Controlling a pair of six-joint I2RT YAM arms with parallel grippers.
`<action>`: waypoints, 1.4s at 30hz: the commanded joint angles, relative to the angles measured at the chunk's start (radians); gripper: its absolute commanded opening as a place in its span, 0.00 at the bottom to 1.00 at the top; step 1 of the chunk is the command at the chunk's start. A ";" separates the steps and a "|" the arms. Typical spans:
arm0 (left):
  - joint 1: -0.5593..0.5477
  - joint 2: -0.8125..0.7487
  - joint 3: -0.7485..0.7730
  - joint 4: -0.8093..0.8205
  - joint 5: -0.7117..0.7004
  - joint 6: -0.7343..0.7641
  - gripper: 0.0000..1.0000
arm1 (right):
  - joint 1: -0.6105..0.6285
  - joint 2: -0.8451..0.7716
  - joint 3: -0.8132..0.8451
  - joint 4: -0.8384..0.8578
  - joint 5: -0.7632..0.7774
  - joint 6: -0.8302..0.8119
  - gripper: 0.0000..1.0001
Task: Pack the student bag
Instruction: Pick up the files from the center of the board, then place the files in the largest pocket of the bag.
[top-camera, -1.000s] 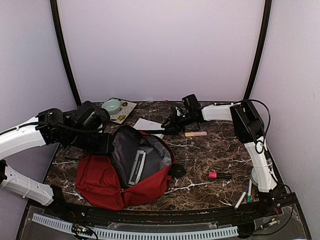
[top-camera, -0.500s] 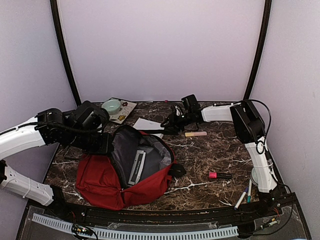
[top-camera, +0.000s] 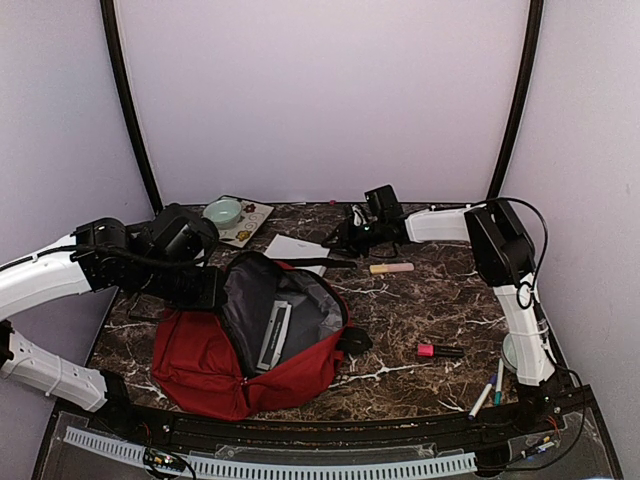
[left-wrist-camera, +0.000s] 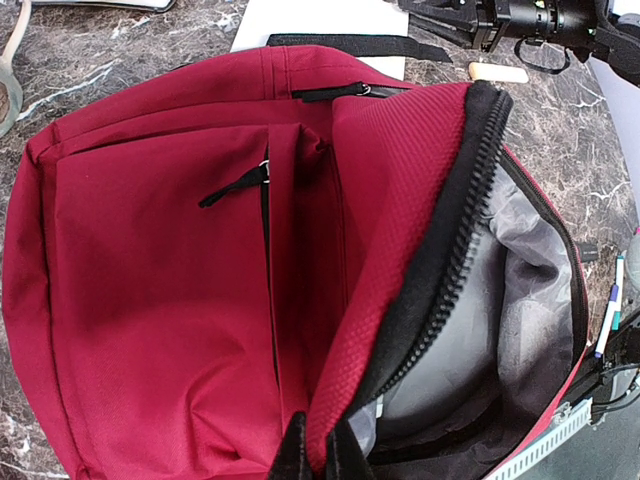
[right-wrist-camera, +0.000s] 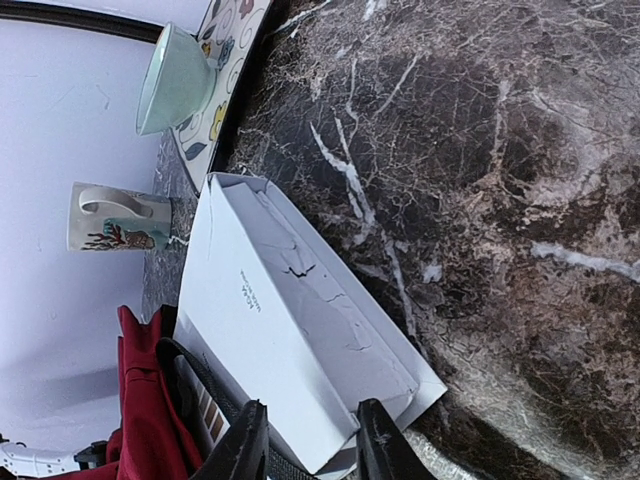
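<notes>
The student bag (top-camera: 205, 365) lies on the table (top-camera: 430, 300) left of centre, toward the near edge, its main compartment gaping to show grey lining. The left tool (left-wrist-camera: 318, 452) is pressed together on the rim of that opening, pinching the red fabric beside the black zipper and holding the flap up. At the far middle, the right tool (right-wrist-camera: 312, 442) has its fingers partly spread over a flat white box (right-wrist-camera: 300, 320) just beyond the bag; whether they touch it cannot be told.
</notes>
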 joint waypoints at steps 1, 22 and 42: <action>0.005 -0.022 -0.013 -0.002 -0.017 0.000 0.00 | 0.020 0.010 0.013 0.054 -0.033 0.015 0.30; 0.006 -0.034 -0.006 -0.002 -0.012 0.015 0.00 | 0.006 -0.049 0.013 0.203 -0.058 0.081 0.00; 0.006 -0.031 0.116 0.020 0.031 0.064 0.00 | -0.040 -0.394 0.030 -0.063 0.084 -0.166 0.00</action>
